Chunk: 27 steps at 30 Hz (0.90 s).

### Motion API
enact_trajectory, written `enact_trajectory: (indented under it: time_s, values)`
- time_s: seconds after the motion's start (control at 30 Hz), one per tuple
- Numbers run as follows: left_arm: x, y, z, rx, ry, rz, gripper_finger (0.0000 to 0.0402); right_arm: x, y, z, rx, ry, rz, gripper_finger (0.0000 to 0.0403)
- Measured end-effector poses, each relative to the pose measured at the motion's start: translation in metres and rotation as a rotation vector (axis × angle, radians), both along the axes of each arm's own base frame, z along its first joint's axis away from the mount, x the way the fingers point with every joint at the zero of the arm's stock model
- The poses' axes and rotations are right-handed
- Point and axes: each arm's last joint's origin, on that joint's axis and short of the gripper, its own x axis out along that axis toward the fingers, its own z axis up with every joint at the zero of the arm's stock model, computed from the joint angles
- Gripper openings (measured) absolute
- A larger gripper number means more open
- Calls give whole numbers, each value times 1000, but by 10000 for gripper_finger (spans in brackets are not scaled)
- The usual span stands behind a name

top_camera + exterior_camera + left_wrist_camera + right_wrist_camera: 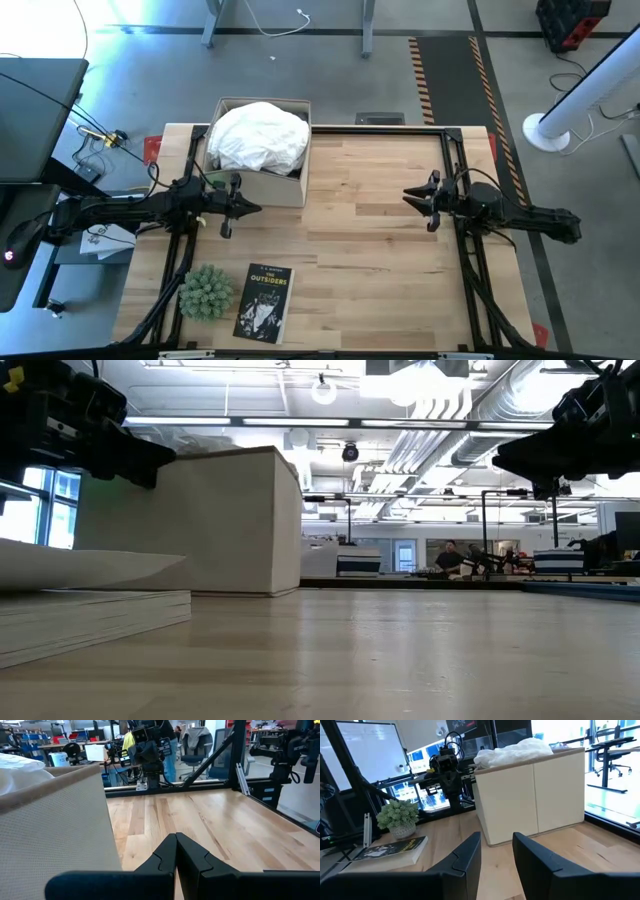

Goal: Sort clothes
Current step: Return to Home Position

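Note:
A white garment [258, 138] lies bunched in the tan box [262, 188] at the table's far left, bulging above its rim [515, 749]. No other clothes show. My left gripper [250, 208] hovers level just in front of the box's near wall, pointing toward the table's right. Its fingers are shut on nothing [176, 846]. My right gripper [408, 196] hovers level at the table's right, pointing left toward the box. It is open, and nothing is between its fingers [497, 847].
A black-covered book [265, 302] and a small green potted plant [205, 292] sit near the front left edge. Black frame rails [460, 160] run along the table's sides and far edge. Bare wood [350, 250] spans the middle between the two arms.

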Motion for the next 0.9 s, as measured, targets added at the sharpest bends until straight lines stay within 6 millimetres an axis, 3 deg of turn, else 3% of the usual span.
enact_trajectory:
  time_s: [0.23, 0.67, 0.9]
  values:
    - [-6, -8, 6, 6, -58, -46, 1, 0, 2, 1, -2, -15, 21, 107]
    - [-29, -14, 32, 61, -365, -68, 1, 0, 5, 1, -1, -8, 55, 107]
    - [-28, -14, 29, 55, -334, -70, 1, 1, 5, 0, -1, -2, 56, 107]
